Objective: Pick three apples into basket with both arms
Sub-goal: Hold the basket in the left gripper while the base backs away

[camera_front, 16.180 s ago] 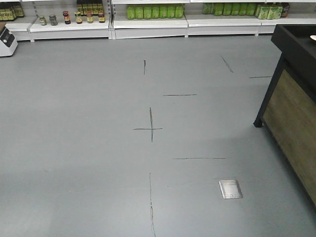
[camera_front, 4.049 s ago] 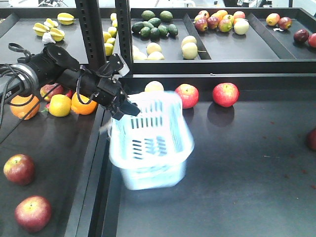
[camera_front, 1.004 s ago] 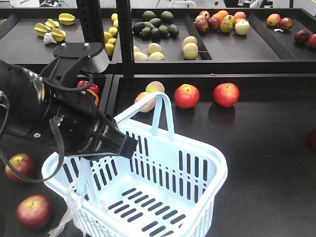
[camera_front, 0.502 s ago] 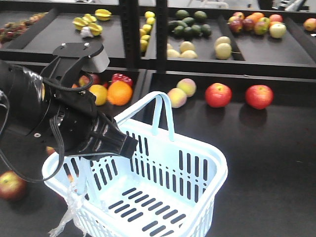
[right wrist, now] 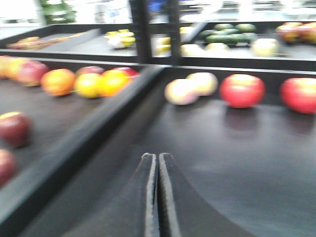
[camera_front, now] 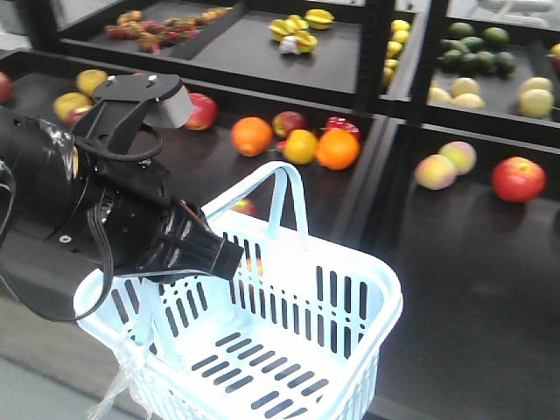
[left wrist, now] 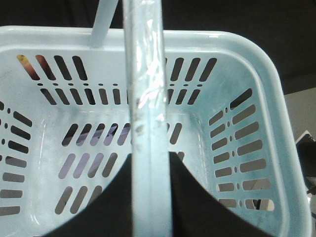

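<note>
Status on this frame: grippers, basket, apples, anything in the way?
Left gripper shut on basket handle; basket empty. Right gripper shut, holding nothing. Apples on the shelf, none picked. No obstruction visible.

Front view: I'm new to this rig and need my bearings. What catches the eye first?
The pale blue basket fills the foreground, empty, held by one handle by the bulky black left arm. Behind it, oranges sit mid-frame and a red apple lies at far right.

bright, even light, front view sharp, basket (camera_front: 346, 260) glaring pale — right wrist view smeared with blur.
</note>
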Tool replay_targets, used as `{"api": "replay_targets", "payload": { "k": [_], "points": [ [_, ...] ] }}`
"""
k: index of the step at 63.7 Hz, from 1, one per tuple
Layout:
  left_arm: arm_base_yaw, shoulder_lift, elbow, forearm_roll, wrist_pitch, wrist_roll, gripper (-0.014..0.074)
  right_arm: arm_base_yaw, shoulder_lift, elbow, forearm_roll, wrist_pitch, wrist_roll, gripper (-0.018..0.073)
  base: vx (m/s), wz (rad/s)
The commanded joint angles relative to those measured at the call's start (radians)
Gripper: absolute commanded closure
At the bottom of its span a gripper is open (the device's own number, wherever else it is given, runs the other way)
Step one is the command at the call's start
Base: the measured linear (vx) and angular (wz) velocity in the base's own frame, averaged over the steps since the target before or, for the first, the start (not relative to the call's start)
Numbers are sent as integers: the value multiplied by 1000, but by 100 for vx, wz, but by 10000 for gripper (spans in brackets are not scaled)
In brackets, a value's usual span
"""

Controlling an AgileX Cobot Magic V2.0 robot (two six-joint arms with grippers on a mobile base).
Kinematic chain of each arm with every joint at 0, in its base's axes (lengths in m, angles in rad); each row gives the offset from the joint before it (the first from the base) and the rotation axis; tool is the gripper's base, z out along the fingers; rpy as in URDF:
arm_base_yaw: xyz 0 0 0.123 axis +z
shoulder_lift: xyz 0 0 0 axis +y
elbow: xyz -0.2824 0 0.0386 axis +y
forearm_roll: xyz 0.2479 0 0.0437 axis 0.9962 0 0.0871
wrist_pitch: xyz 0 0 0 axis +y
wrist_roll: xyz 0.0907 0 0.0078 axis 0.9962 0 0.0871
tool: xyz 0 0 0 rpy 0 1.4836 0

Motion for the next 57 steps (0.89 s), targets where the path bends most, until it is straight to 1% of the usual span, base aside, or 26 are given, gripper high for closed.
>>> {"api": "replay_targets", "payload": {
  "k": [1,57],
  "points": [
    [-6,-34,-30,-26,-58,-10,604,-7,-11,13,-9,-72,-6,564,-15,57],
    [-6,-36,-30,-26,-58,-10,604,-7,-11,13,-9,-72,-6,564,-13,53]
  ]
}}
